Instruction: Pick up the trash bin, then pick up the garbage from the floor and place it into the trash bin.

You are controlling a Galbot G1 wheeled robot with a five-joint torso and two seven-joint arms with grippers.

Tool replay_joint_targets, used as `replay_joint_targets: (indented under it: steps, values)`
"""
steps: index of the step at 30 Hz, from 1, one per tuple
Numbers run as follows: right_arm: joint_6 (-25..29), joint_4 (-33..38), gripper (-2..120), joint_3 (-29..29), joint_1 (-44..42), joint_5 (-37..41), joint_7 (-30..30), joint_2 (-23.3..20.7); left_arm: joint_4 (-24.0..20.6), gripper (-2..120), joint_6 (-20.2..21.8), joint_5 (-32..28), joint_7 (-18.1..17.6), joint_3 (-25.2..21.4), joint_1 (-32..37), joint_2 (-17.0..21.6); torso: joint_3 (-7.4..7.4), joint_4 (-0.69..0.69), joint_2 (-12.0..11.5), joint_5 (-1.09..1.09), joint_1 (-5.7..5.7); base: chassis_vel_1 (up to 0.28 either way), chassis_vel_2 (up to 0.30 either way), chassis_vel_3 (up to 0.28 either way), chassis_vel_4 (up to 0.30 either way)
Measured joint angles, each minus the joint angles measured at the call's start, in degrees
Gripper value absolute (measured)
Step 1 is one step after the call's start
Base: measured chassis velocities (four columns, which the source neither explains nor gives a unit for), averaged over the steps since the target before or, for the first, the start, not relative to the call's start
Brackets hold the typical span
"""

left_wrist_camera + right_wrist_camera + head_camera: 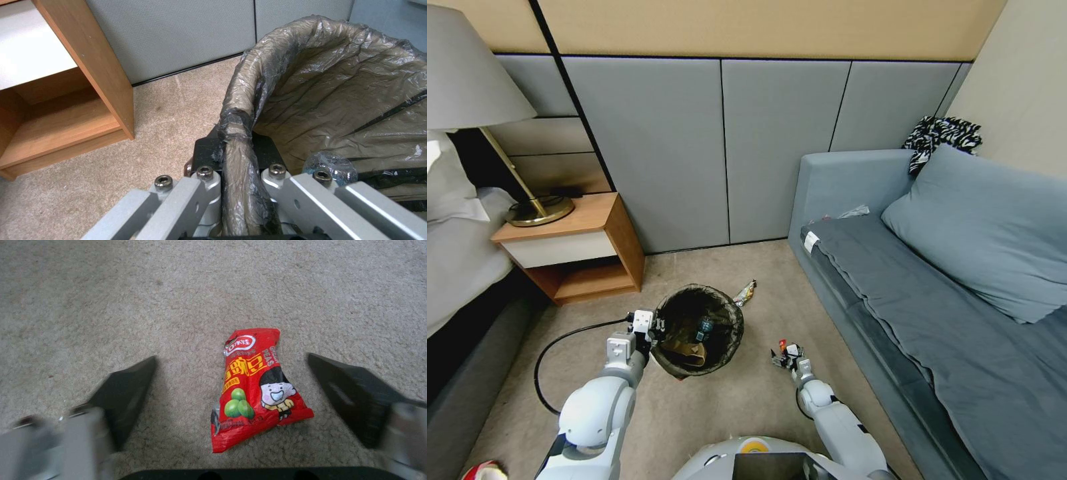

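The trash bin, round with a dark bag liner, is held up just ahead of me, off the carpet. My left gripper is shut on its near-left rim; in the left wrist view the lined rim runs between the left gripper's black pads. Inside lie a tan paper bag and a small clear bottle. My right gripper hangs low over the floor to the bin's right, open, its fingers either side of a red snack packet. A silvery-yellow wrapper lies behind the bin.
A wooden nightstand with a lamp stands at the left, beside a bed. A blue-grey sofa runs along the right. A black cable hangs in a loop by my left arm.
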Motion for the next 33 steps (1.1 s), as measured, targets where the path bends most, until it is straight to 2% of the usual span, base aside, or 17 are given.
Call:
replay_joint_targets:
  steps: [3,5,6,7,8,11,12,15,16,19,30,33]
  values:
    - [-0.15,0.40,60,0.00,-0.31,-0.19,-0.01,0.16,0.14,4,-0.02,-0.03,0.00,-0.14,-0.05,0.09,0.00,0.00,0.00,0.00,0.00,0.000,0.000,0.000,0.000]
    - [-0.15,0.40,60,0.00,-0.31,-0.19,-0.01,0.16,0.14,4,-0.02,-0.03,0.00,-0.14,-0.05,0.09,0.00,0.00,0.00,0.00,0.00,0.000,0.000,0.000,0.000]
    - [-0.22,0.52,48,-0.01,-0.47,-0.29,-0.08,0.30,0.17,4,-0.03,-0.07,0.01,-0.17,-0.06,0.13,0.00,0.01,0.00,0.00,0.00,0.000,0.000,0.000,0.000]
    - [-0.23,0.52,43,-0.01,-0.50,-0.32,-0.12,0.33,0.18,4,-0.04,-0.11,0.02,-0.20,-0.09,0.17,0.00,0.01,0.00,0.01,0.00,0.000,0.000,0.000,0.000]
    - [-0.23,0.52,43,-0.01,-0.50,-0.32,-0.12,0.33,0.18,4,-0.04,-0.11,0.02,-0.20,-0.09,0.17,0.00,0.01,0.00,0.01,0.00,0.000,0.000,0.000,0.000]
    - [-0.25,0.62,29,0.05,-0.62,-0.34,-0.29,0.35,0.22,4,-0.05,-0.20,0.03,-0.28,-0.15,0.28,0.00,0.01,0.00,0.01,0.00,0.000,0.000,0.000,0.000]
    - [-0.25,0.62,29,0.05,-0.62,-0.34,-0.29,0.35,0.22,4,-0.05,-0.20,0.03,-0.28,-0.15,0.28,0.00,0.01,0.00,0.01,0.00,0.000,0.000,0.000,0.000]
    - [-0.32,0.77,16,0.31,-0.81,-0.33,-0.33,0.30,0.36,4,-0.09,-0.20,0.05,-0.25,-0.20,0.22,0.00,0.00,0.00,0.00,0.00,0.000,0.000,0.000,0.000]
    - [-0.32,0.77,16,0.31,-0.81,-0.33,-0.33,0.30,0.36,4,-0.09,-0.20,0.05,-0.25,-0.20,0.22,0.00,0.00,0.00,0.00,0.00,0.000,0.000,0.000,0.000]
    - [-0.34,0.85,1,0.50,-1.00,-0.30,-0.33,0.25,0.36,4,-0.11,-0.23,0.09,-0.19,-0.23,0.20,0.00,-0.01,0.00,0.00,0.00,0.000,0.000,0.000,0.000]
    - [-0.40,1.34,0,0.81,-1.20,-0.20,-0.19,0.20,0.49,4,-0.22,-0.26,0.13,-0.22,-0.30,0.29,0.00,-0.01,0.00,-0.01,0.00,0.000,0.000,0.000,0.000]
    - [-0.93,3.74,0,1.03,-2.07,0.08,-0.31,-0.61,0.43,4,-0.22,-0.26,0.46,-0.26,-0.28,0.39,0.00,-0.01,0.00,0.00,0.00,0.000,0.000,0.000,0.000]
